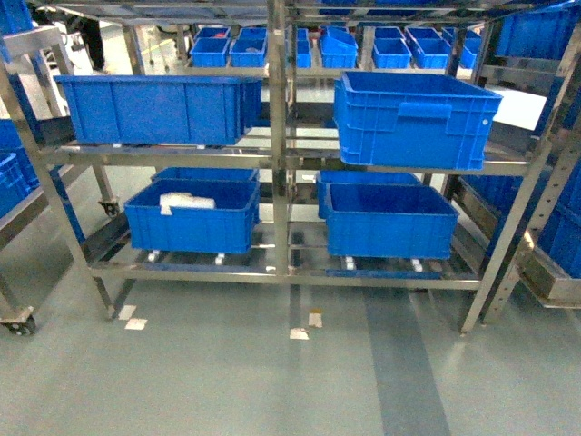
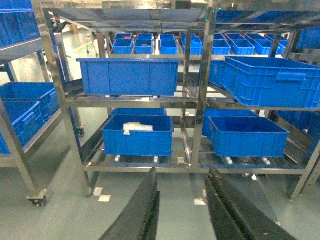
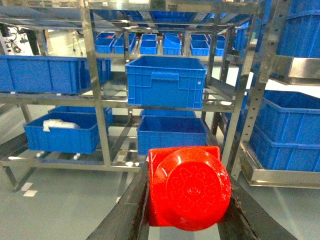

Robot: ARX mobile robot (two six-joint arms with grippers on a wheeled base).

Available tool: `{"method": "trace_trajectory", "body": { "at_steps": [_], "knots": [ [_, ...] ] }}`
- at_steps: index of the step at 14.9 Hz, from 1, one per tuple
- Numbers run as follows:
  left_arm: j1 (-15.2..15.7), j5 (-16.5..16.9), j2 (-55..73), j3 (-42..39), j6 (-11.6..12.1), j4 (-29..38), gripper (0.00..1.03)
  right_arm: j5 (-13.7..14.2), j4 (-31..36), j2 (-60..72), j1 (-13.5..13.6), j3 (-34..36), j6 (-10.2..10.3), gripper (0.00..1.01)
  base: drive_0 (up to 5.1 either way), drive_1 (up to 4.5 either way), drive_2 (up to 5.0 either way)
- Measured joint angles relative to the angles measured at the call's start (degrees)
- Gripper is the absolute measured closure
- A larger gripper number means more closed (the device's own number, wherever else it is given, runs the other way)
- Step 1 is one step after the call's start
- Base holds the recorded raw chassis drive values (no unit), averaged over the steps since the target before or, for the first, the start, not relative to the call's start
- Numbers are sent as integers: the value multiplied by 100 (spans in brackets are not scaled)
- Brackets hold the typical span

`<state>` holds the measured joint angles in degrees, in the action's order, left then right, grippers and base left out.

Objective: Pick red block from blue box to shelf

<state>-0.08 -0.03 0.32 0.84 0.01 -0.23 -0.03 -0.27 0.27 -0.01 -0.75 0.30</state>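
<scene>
While the red block (image 3: 187, 187) sits clamped between the two fingers of the right gripper (image 3: 186, 200), stud end facing the wrist camera, the pick half of the job reads as done. No turquoise blue box shows in any view, so the block is clearly out of it. What is left: carry to the shelf (image 1: 280, 154) and set down.

Left gripper (image 2: 182, 210): fingers apart, nothing between them, pointed roughly level at the rack. Neither gripper shows in the head view.

Shelf faces the robot square on, some floor between them. Middle tier holds a long dark blue crate (image 1: 159, 109) on the left and a ribbed dark blue crate (image 1: 413, 118) on the right. Lower tier has two more; the lower left crate (image 1: 192, 216) has something white lying in it. More small blue bins sit on a rack behind.

Open room, as I judge it:
- bare rail strip between the two middle-tier crates, either side of the centre post (image 1: 279, 136), looks narrow;
- tiers appear to be open rails rather than solid decks, so a small block could drop through;
- the top tier's underside hangs low over the crates, limiting an approach from above;
- a second rack (image 3: 290, 100) stands close on the right, tightening the right arm's swing.
</scene>
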Motion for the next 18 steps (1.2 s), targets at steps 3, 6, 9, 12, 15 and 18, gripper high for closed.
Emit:
{"method": "trace_trajectory", "body": {
  "at_steps": [3, 6, 9, 12, 15, 18],
  "knots": [
    [2, 0, 0, 0, 2, 0, 41, 0, 0, 0, 0, 0, 2, 73, 0, 0, 0],
    [2, -13, 0, 0, 2, -11, 8, -2, -4, -2, 0, 0, 0, 73, 283, 181, -496],
    [2, 0, 0, 0, 2, -4, 5, 0, -2, -2, 0, 0, 0, 73, 13, 400, -374],
    [2, -2, 0, 0, 2, 0, 5, 0, 15, -2, 0, 0, 2, 73, 21, 422, -379],
    [2, -2, 0, 0, 2, 2, 5, 0, 2, -2, 0, 0, 0, 73, 14, 428, -400],
    [2, 0, 0, 0, 2, -2, 5, 0, -11, 0, 0, 0, 0, 73, 15, 428, -399]
  ]
}}
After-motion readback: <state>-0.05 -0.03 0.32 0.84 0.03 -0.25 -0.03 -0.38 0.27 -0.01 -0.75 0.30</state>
